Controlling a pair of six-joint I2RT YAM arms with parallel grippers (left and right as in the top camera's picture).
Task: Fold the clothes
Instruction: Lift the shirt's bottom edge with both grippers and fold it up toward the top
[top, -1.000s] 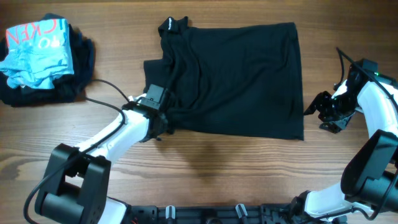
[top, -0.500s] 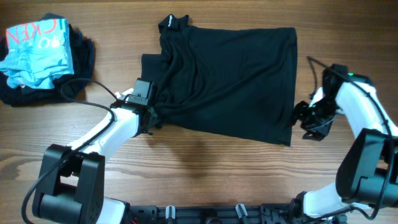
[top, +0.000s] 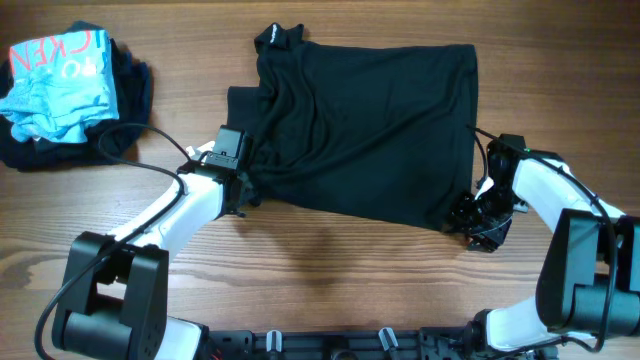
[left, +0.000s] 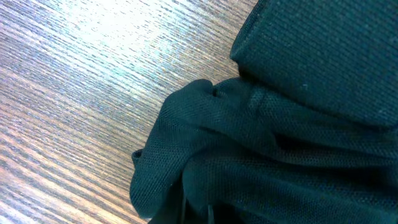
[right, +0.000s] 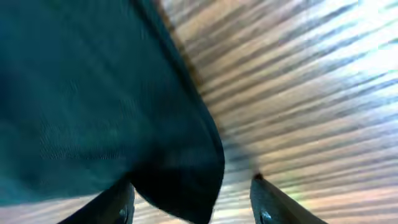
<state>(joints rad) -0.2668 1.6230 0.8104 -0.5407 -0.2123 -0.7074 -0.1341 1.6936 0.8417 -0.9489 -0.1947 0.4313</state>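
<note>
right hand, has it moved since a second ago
Yes. Against the unmoved light-blue garment, the right hand has shifted left and toward the near edge, to the corner of the black T-shirt.

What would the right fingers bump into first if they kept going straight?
Probably the black T-shirt: its corner sits just ahead, between the right gripper's open fingers. Depth is hard to judge.
</note>
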